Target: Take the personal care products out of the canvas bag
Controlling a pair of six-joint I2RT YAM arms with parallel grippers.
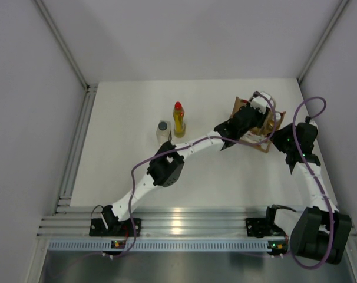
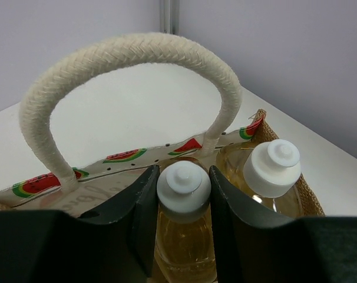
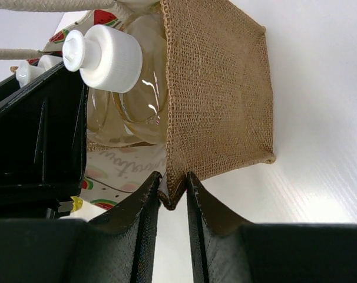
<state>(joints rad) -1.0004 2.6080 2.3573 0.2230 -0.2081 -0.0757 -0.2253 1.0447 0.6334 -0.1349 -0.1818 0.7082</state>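
Note:
The canvas bag point(image 1: 240, 105) stands at the back right of the table; its burlap side point(image 3: 220, 88) and its watermelon-print panel point(image 2: 125, 156) show in the wrist views. Two amber bottles with white caps are inside it. My left gripper point(image 2: 183, 172) reaches into the bag point(image 1: 247, 118), and its fingers are closed on the neck of one amber bottle point(image 2: 184, 236). The second amber bottle point(image 2: 274, 168) stands beside it to the right point(image 3: 111, 53). My right gripper point(image 3: 174, 178) is shut on the bag's top rim at the corner. The yellow bottle with the red cap point(image 1: 178, 119) and the clear bottle with the grey cap point(image 1: 163, 131) stand on the table to the left.
The bag's white rope handle point(image 2: 137, 53) arches over the left gripper. White walls close the table at the back and on both sides. An aluminium rail point(image 1: 184, 227) runs along the near edge.

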